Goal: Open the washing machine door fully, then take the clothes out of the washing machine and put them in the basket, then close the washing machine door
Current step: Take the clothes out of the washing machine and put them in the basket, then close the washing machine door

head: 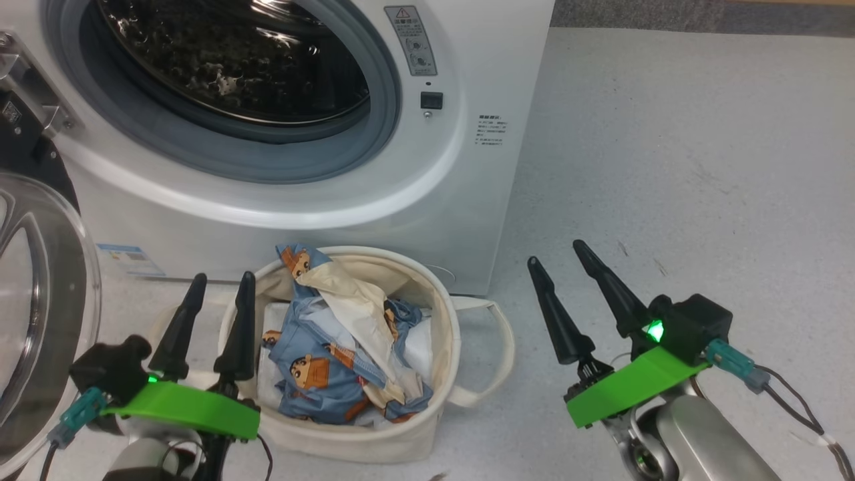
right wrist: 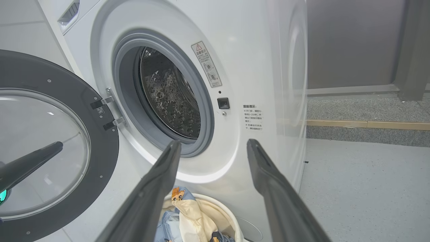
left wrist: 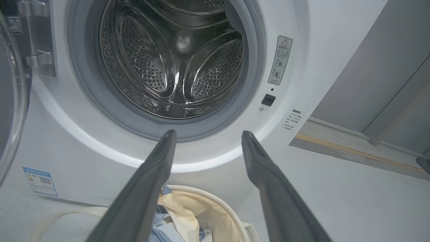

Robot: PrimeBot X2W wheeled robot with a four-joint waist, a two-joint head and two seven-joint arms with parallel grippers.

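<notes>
Fingers of the left gripper (head: pixel 223 277), lower left of the head view, stand parted and hold nothing, beside the basket (head: pixel 374 444). Those of the right gripper (head: pixel 556 252), lower right, gape likewise above the floor (head: pixel 668 167). The clothes (head: pixel 327 347) lie heaped in the basket, just before the washing machine (head: pixel 434 200), whose washing machine door (head: pixel 40 300) hangs open at the left edge.

The round glass door with its glossy black rim (head: pixel 47 300) ran off the head view's left edge, and the white front-loading washing machine (head: pixel 467 167) was cut off at the top. The round cream canvas basket (head: pixel 437 300) hid the lower folds of the light-blue cartoon-printed clothes (head: pixel 314 374). The left end effector (head: pixel 223 275) covered part of the basket's left rim. The print on the grey warning label (head: pixel 411 40) was too small to read.
</notes>
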